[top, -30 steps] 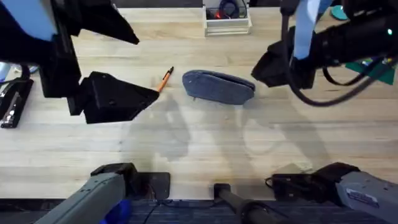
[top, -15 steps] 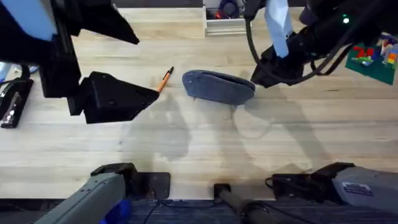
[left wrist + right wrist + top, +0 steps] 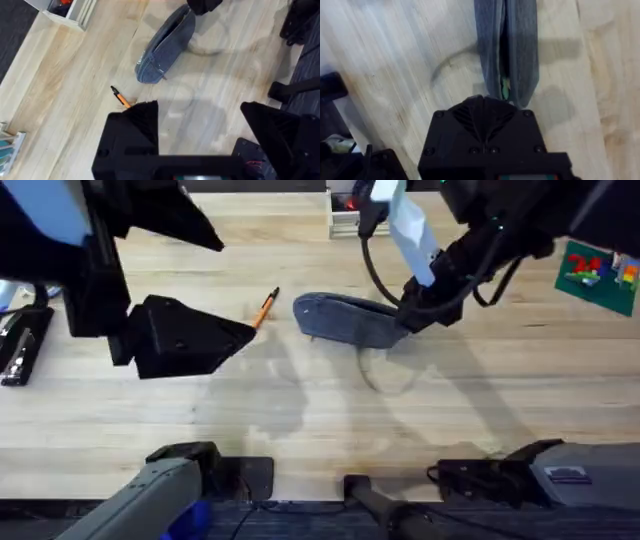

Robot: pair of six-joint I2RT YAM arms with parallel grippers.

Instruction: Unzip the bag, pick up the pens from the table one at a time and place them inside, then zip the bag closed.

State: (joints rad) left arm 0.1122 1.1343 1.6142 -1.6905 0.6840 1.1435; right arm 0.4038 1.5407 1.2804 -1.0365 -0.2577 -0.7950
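Observation:
The blue-grey bag (image 3: 345, 320) lies lengthwise on the table (image 3: 320, 410), a little behind its middle. In the right wrist view the bag (image 3: 520, 45) shows a dark slit along its zipper and a small green bit at its near end. My right gripper (image 3: 412, 315) (image 3: 484, 102) is shut, its tip at the bag's right end beside that green bit. One orange pen (image 3: 265, 307) (image 3: 120, 97) lies just left of the bag (image 3: 165, 47). My left gripper (image 3: 215, 340) (image 3: 200, 135) hovers open left of the pen, with nothing between its fingers.
A white tray (image 3: 365, 218) with a red item stands at the back centre. A green block plate (image 3: 600, 275) lies at the far right. A black tool (image 3: 20, 345) rests at the left edge. Bare wood stretches in front of the bag.
My right arm has swung left and down from the right side to the bag's right end. The left arm, the pen and the bag have stayed put.

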